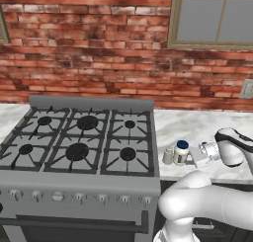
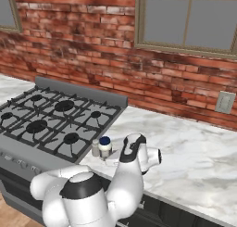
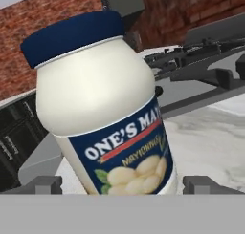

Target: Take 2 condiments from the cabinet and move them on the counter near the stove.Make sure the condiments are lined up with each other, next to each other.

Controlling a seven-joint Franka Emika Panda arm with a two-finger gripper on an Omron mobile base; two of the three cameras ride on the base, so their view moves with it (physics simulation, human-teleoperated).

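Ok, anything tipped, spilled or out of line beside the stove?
Nothing stands out. The white jar and the grey shaker stand upright side by side on the counter next to the stove; gripper open.

Red brick wall (image 1: pixel 99 48) across back of kitchen, mortar lines pale, patches of darker brick. Window (image 1: pixel 215 16) with tan frame high on right, panes grey-blue, thin muntins. Second window edge (image 2: pixel 7 13) at far left of right base view. Beige outlet plate (image 2: pixel 225 102) on brick low at right. Strip of wooden floor (image 2: pixel 9 217) at bottom left corner of right base view. Soft, even light, faint diagonal shadows on brick.
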